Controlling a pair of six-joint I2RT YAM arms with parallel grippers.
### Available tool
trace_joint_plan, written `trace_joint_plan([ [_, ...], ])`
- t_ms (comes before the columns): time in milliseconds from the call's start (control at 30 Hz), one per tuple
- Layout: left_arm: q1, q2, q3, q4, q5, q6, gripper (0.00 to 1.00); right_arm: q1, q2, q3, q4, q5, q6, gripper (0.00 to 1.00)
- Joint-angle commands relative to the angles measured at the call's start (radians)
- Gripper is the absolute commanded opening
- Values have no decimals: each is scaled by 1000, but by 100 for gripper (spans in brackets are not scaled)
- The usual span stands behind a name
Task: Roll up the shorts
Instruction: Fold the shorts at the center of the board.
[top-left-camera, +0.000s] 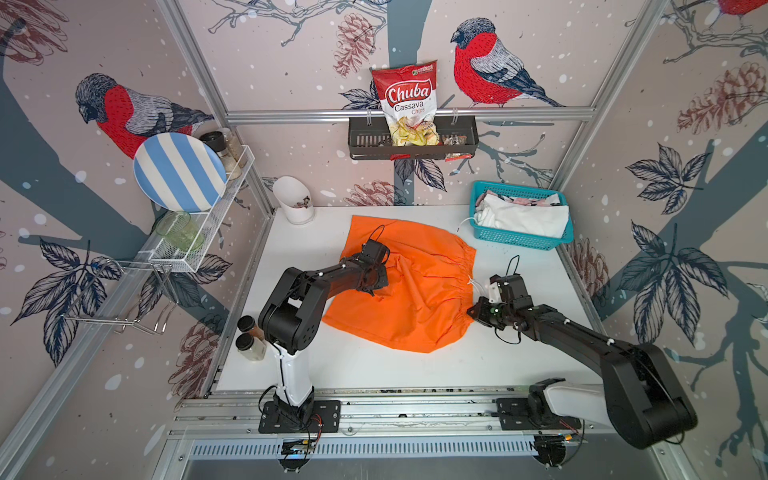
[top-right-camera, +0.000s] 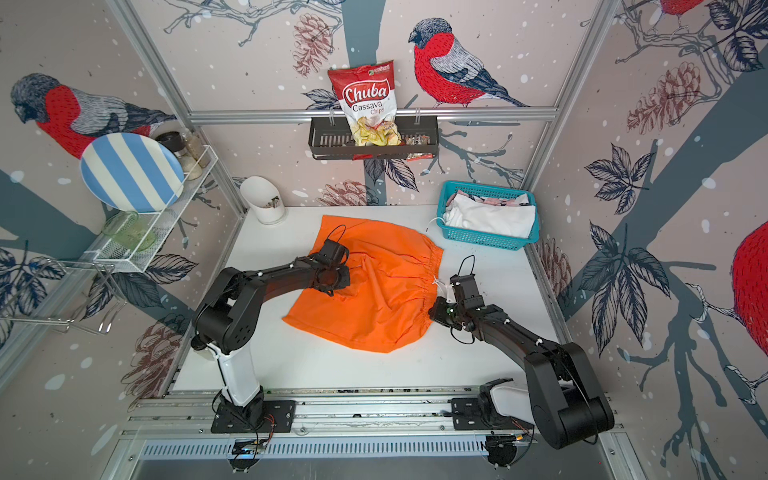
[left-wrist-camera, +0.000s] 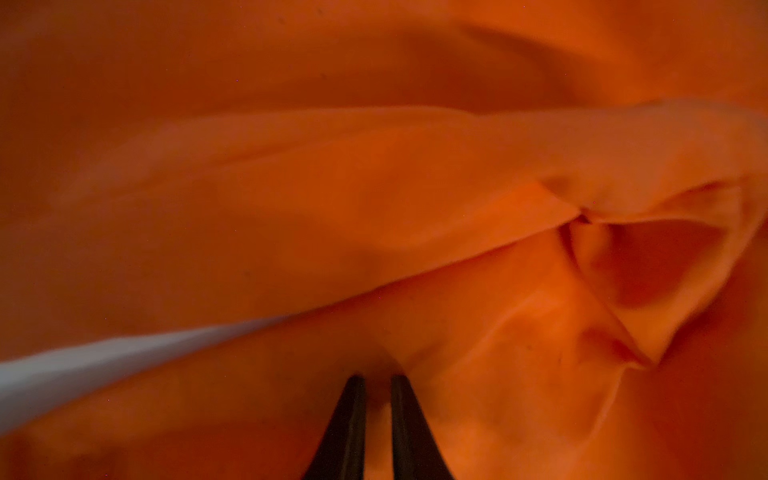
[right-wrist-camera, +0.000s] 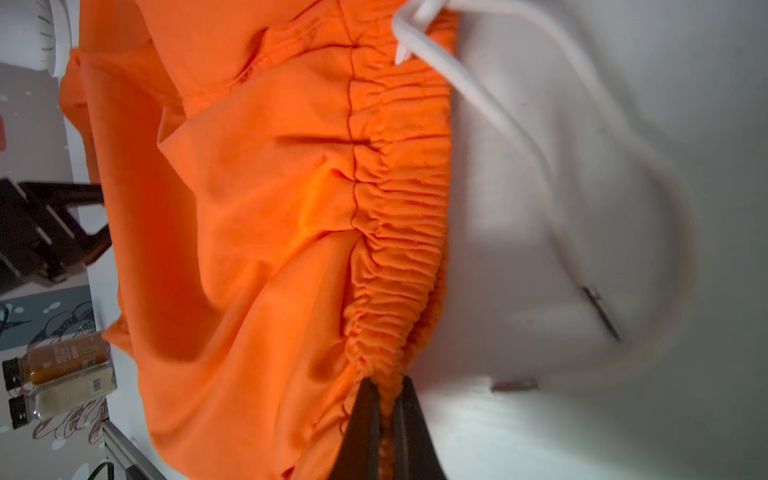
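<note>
The bright orange shorts (top-left-camera: 419, 299) (top-right-camera: 386, 303) lie spread on the white table, gathered waist toward the right, white drawstring (right-wrist-camera: 478, 83) trailing off it. My left gripper (left-wrist-camera: 378, 378) presses down near the cloth's middle, its jaws nearly together with nothing pinched between them. My right gripper (right-wrist-camera: 388, 380) (top-left-camera: 471, 311) is shut on the near end of the waistband (right-wrist-camera: 399, 249). White shorts (top-left-camera: 528, 216) and pink printed shorts (top-left-camera: 536, 201) lie in the teal basket (top-left-camera: 515, 243).
A white cup (top-left-camera: 293, 205) stands at the table's back left. Two spice bottles (top-left-camera: 251, 340) stand at the left edge. On the left wall a wire rack (top-left-camera: 195, 249) holds a striped plate (top-left-camera: 178, 172). A chips bag (top-left-camera: 409, 104) sits in a black wall basket.
</note>
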Motion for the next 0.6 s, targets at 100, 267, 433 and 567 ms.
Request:
trace_joint_plan([
  [100,-1,-98,80,-227,-18,113,38,-53,-32,-2,18,82,-2,0],
  [267,-93,-155,52,-328,8,172,54,-242,-18,-2,-12,-7,-98,0],
  [433,-163,-136,19,-315,75,216,61,-313,-14,32,-53,-34,-155,0],
  [567,-197,-89,41,-304,91,236,62,-319,-14,36,-58,-45,-160,0],
])
